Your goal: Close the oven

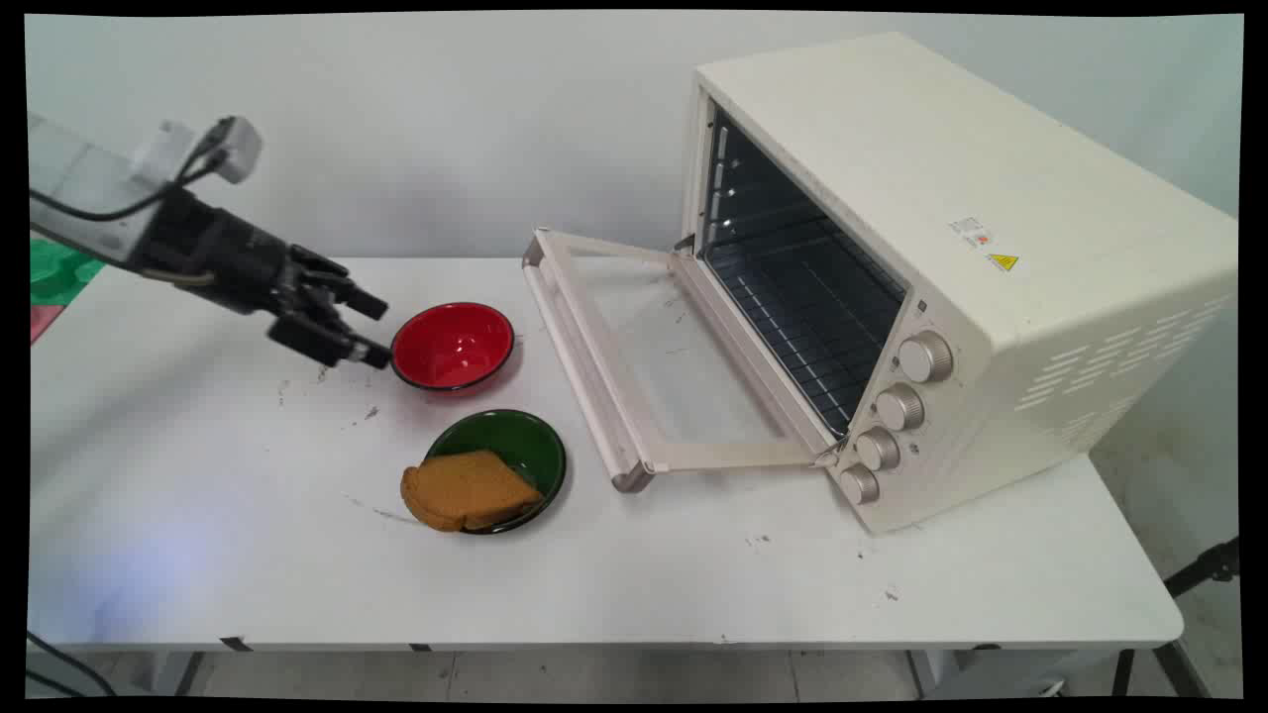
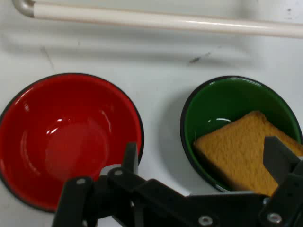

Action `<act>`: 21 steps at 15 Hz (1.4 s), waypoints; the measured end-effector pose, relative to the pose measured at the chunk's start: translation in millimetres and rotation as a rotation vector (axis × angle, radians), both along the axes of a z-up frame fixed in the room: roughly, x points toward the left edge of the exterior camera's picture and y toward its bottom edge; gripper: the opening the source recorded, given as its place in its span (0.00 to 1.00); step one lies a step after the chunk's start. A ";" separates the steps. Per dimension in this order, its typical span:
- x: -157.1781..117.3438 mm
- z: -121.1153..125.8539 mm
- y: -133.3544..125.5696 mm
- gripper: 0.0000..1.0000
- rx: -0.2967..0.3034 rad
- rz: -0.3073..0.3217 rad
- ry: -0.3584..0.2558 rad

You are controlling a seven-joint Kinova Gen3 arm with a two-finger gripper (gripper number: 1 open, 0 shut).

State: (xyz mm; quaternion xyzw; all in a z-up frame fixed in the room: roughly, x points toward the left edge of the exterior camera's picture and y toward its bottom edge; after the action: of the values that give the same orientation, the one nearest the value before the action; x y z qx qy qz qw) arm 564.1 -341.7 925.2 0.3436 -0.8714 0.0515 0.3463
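Hand view: my gripper [image 2: 203,163] hangs with fingers [image 2: 130,158] spread apart, one over the red bowl [image 2: 61,137], the other over the toast [image 2: 239,151] in the green bowl [image 2: 222,101].

Bare table [image 1: 198,475] left of red bowl [image 1: 453,345]; oven door [image 1: 634,366] blocks right.

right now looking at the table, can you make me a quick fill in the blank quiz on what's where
1. The slice of bread lies in the ____ bowl.
2. The red bowl holds ____.
3. The door of the toaster oven is ____.
4. The gripper, jaws open, is nearest the ____ bowl.

Missing words: green; nothing; open; red
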 end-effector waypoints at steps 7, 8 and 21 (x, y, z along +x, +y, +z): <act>-56.2 -37.8 -38.5 1.00 -0.001 0.016 -0.021; -64.0 -45.1 -45.2 1.00 -0.003 0.016 -0.026; -133.6 -105.6 -104.2 0.00 -0.064 -0.076 -0.033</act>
State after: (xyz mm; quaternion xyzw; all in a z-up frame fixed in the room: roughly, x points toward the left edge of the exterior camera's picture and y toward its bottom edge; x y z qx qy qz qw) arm 430.4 -445.9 819.7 0.2982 -0.8873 0.0717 0.3445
